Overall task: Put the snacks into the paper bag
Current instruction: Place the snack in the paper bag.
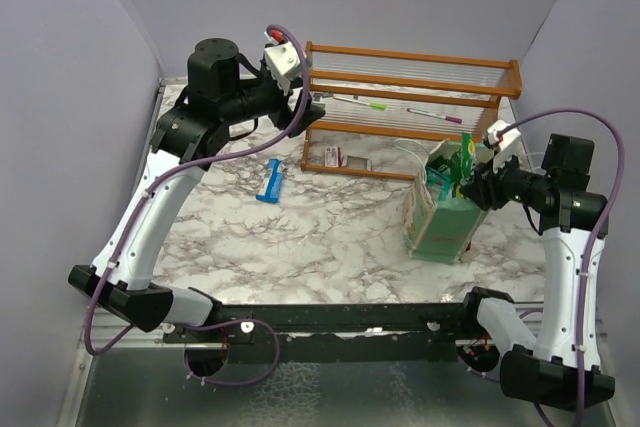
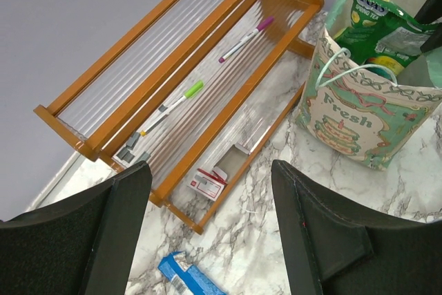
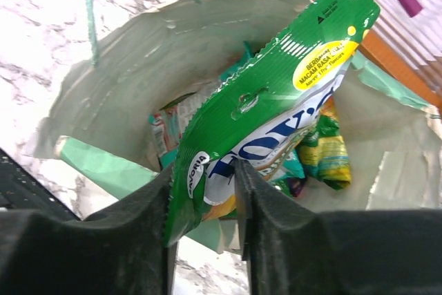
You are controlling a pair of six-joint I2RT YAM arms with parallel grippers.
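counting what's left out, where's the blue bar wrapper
Top view: the blue bar wrapper lies on the marble table left of centre, just in front of the left end of the wooden rack.

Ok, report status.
Left pincer open. Right pincer astride shiny green snack packet at pale-green paper bag mouth, grip unclear. Slim blue bar wrapper not bagged.

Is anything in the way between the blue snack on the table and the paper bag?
Nothing visible on the table: only bare marble lies between the blue bar wrapper and the paper bag; the wooden rack sits behind that line. At the bag's mouth, a green packet sticks up.
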